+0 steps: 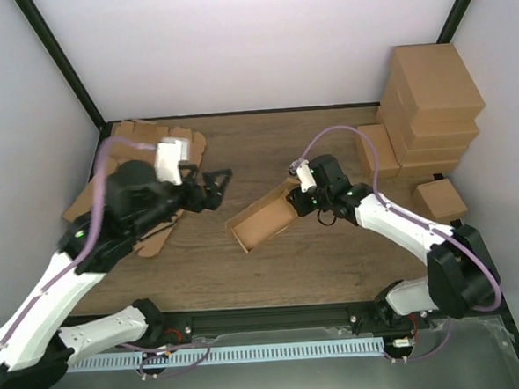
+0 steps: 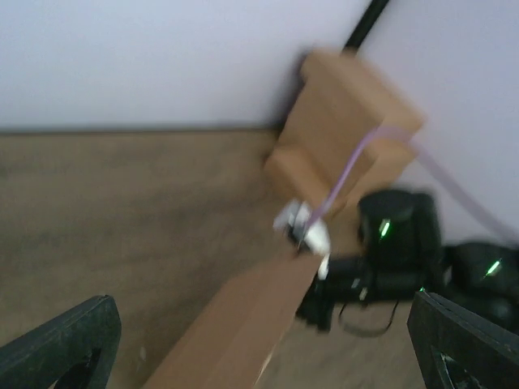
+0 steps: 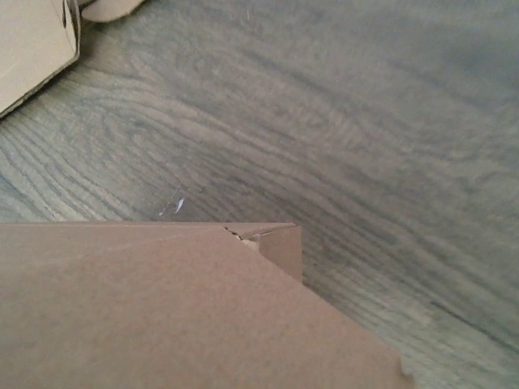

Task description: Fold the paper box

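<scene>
Top external view, item by item.

1. Left gripper [image 1: 219, 188]: jaws spread wide, nothing between them. On the left wrist view its fingers [image 2: 61, 344] are seen at opposite lower corners of the frame. It is placed near the left end of the paper box [image 1: 259, 223], apart from it.
2. Right gripper [image 1: 299, 195]: clamped on the right end of the paper box. Its fingers are not seen on the right wrist view, where brown cardboard fills the lower frame.
3. Paper box: an open-topped brown tray, set slantwise at mid-table [image 1: 333, 252] between the two grippers. Only its own cardboard floor is seen inside.
4. Flat cardboard pieces [image 1: 150, 135]: heaped at the far left, partly hidden by the left arm.
5. Stacked cartons [image 1: 430, 105]: closed, far right corner, contents hidden.
6. Small carton [image 1: 440, 199]: closed, right edge, just in front of the stack.
</scene>
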Robot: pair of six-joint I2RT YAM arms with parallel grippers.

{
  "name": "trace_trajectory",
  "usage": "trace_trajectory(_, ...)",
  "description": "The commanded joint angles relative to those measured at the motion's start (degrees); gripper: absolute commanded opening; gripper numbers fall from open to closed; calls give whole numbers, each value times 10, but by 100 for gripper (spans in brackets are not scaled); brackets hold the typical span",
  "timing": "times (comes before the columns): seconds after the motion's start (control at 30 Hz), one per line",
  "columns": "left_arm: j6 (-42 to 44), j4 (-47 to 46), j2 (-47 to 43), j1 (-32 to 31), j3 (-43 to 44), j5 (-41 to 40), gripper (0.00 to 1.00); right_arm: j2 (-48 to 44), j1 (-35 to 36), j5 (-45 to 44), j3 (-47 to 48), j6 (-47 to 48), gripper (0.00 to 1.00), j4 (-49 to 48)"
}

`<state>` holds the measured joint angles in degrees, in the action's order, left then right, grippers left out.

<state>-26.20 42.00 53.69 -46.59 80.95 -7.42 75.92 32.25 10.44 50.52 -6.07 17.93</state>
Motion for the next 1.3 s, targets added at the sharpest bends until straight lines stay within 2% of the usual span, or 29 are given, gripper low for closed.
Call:
trace_trajectory(0.0, 33, 38, 30, -1, -81, 52, 100, 47, -24, 100, -4, -47, 13, -24)
trace_trajectory(0.2, 99, -11, 48, 0, -173, 107, 100, 86, -35, 141, -30, -42, 13, -67)
trace_trajectory(0.4, 136, -16, 107, -1, -175, 107, 99, 123, -35, 157, -27, -20, 13, -77)
trace_trajectory(0.7, 113, -22, 194, 7, -177, 89, 78, 141, -35, 152, -32, 11, 13, -76)
trace_trajectory(0.77, 103, -25, 210, 23, -180, 96, 69, 142, -35, 152, -33, 18, 13, -74)
trace_trajectory(0.83, 91, -37, 212, 48, -189, 131, 55, 143, -35, 147, -34, 23, 14, -73)
trace_trajectory(0.97, 70, -78, 202, 105, -222, 207, 39, 143, -35, 132, -34, 25, 18, -70)
trace_trajectory(1.17, 45, -93, 214, 150, -253, 245, 32, 144, -35, 120, -38, 24, 21, -73)
trace_trajectory(1.27, 32, -117, 210, 164, -275, 277, 29, 143, -35, 115, -40, 23, 26, -74)
